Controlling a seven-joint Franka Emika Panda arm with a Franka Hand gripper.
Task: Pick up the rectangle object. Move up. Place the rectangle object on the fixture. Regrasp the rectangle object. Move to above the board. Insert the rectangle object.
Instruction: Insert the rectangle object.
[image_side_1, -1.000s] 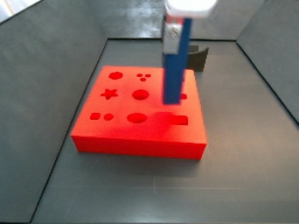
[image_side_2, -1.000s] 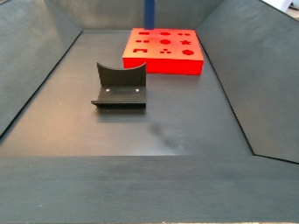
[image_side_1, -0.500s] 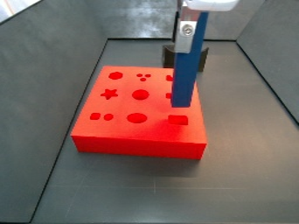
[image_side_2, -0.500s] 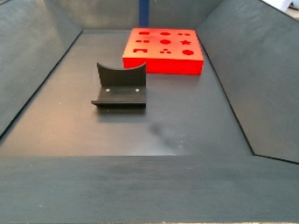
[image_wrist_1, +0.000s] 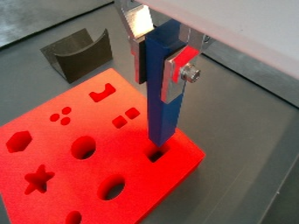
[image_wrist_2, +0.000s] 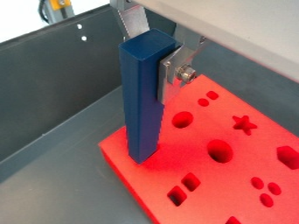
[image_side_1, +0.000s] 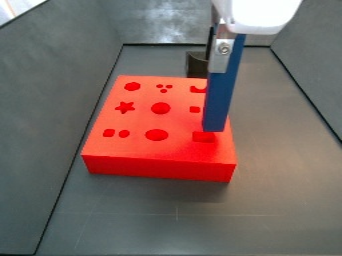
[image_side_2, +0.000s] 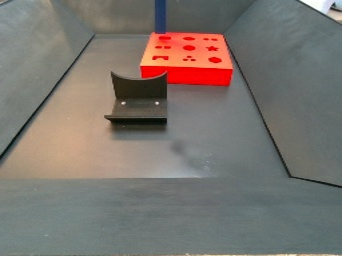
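In a wrist view, the rectangle object (image_wrist_1: 163, 92) is held upright, clamped near its upper end between the silver fingers (image_wrist_1: 180, 73) of the tool (image_wrist_1: 159, 48). Its lower tip is seen at the rectangular hole (image_wrist_1: 156, 156) near a corner of the board (image_wrist_1: 70, 175); whether it has entered cannot be told. The fixture (image_wrist_1: 73, 52) stands apart behind the board.

In a wrist view, the bar's (image_wrist_2: 146, 96) lower end meets the board (image_wrist_2: 222, 188) close to its edge, and the bar looks plumb, with the tool (image_wrist_2: 149, 44) clasping its top.

In a side view, the bar (image_side_1: 221, 88) stands vertically over the hole by the board's (image_side_1: 147, 145) near corner, below the tool (image_side_1: 225, 45).

In a side view, the fixture (image_side_2: 136, 98) is empty on the worktop (image_side_2: 201, 150), and the board (image_side_2: 189, 57) lies well beyond it.

The insertion is judged best done by a slow straight descent, with the bar kept vertical and its faces squared to the hole, and the grip released only once it is seated
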